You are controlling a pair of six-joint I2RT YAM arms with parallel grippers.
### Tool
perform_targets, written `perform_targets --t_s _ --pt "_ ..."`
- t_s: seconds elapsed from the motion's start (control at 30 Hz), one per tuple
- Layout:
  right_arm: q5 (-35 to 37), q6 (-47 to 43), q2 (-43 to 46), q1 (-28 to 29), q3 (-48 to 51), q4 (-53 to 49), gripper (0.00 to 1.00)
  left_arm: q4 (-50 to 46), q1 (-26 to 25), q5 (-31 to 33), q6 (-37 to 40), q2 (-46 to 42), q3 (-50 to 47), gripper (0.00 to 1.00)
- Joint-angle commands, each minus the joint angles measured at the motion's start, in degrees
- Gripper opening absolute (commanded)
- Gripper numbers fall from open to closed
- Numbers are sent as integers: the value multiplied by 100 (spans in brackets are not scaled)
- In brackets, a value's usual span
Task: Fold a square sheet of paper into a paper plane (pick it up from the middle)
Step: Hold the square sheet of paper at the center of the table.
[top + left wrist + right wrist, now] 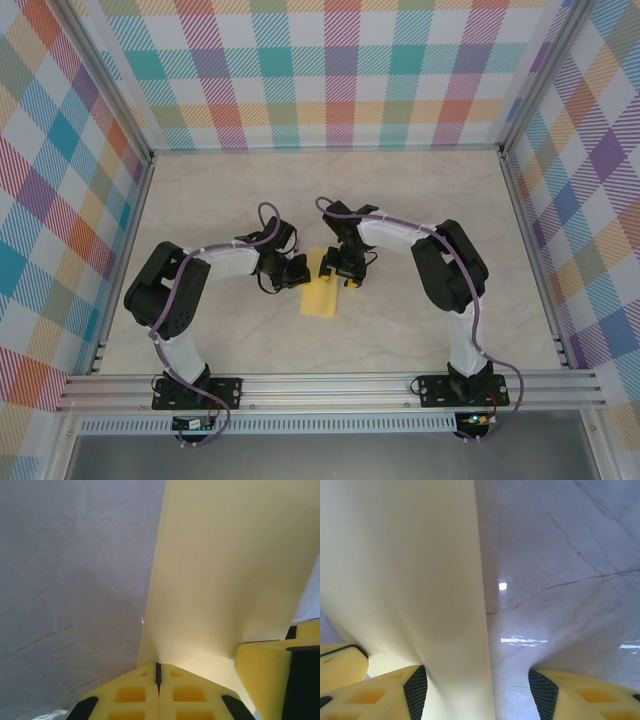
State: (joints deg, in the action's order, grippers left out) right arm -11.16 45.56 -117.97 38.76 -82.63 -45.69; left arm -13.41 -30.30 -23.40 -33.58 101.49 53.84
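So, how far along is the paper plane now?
Early, it seems. Done: the sheet of paper is partly lifted, and the left gripper is shut on its edge. In hand: the right gripper stands open around the paper, probably to shape a fold. Left: no pointed nose or wings are visible, so most folds remain.

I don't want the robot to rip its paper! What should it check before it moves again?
1. Left gripper shut at the paper's edge: ok; the paper rises straight from its closed tips.
2. Right gripper open, with the paper's edge between its jaws: ok.
3. No rips in the paper: ok on the parts in sight.
4. Corners lined up neatly: cannot tell; the corners in sight are too small to judge.
5. Room between the two grippers: cannot tell; they sit very close together.
6. Paper shaped like a plane: not ok; from above it is a plain oblong.
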Motion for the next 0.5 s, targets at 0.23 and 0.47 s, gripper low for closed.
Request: perform_targets --t_s 0.23,0.47 --pt "422 -656 545 -11 139 -14 75 -171 -98 143 49 100 -133 0" --pt "-326 -366 2000 -246 1265 1675 64 -171 -98 143 74 88 -137 0"
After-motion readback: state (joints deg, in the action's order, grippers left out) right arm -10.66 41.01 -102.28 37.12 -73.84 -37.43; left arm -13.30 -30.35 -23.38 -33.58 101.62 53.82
